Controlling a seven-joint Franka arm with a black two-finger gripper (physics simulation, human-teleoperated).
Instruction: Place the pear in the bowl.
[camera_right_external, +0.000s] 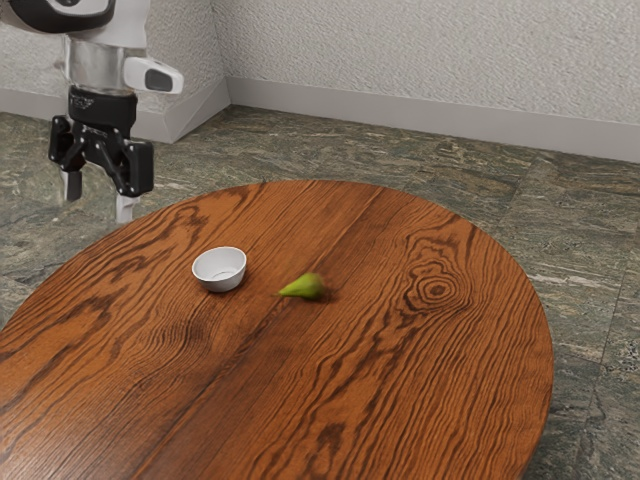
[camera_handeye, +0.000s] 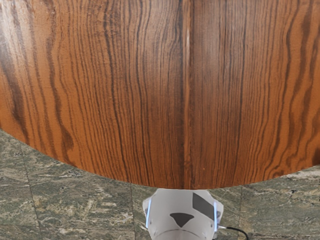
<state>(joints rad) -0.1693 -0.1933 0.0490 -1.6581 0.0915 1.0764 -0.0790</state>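
Note:
My gripper (camera_right_external: 97, 205) hangs high at the exterior view's upper left, pointing down. Its two fingers stand wide apart with nothing between them. A small white bowl (camera_right_external: 219, 270) stands upright on the round table, to the exterior view's right of the gripper and lower down. The green pear (camera_right_external: 303, 287) lies on its side on the wood, a short distance to the exterior view's right of the bowl and apart from it, its narrow end toward the bowl.
The round wooden table (camera_right_external: 380, 400) has a curved edge near the arm. In the wrist view, the table top (camera_handeye: 150, 90) borders a stone-tiled floor (camera_handeye: 75, 200), with the white robot base (camera_handeye: 181, 215) just beyond the edge.

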